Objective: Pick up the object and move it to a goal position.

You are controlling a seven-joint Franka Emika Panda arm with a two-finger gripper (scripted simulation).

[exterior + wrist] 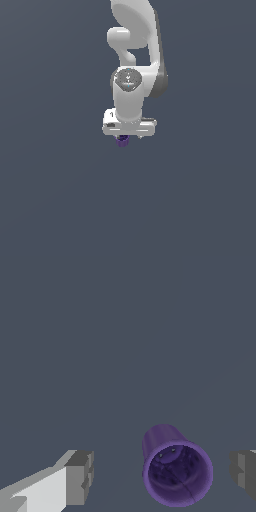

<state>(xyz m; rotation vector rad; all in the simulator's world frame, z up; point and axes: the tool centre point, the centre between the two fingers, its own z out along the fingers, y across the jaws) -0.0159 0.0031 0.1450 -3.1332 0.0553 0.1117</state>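
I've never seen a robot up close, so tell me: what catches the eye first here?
The white robot arm stands out against a plain dark grey ground, reaching straight down in the exterior view. Just under its gripper peeks a small purple cup. In the wrist view, the cup's open mouth faces the camera between two spread grey fingers, neither touching it.

The purple cup was the only thing standing on the grey surface. It sat between the gripper's spread fingers, with a gap on each side. From the cup, the exterior view showed open floor at three, six and nine o'clock.
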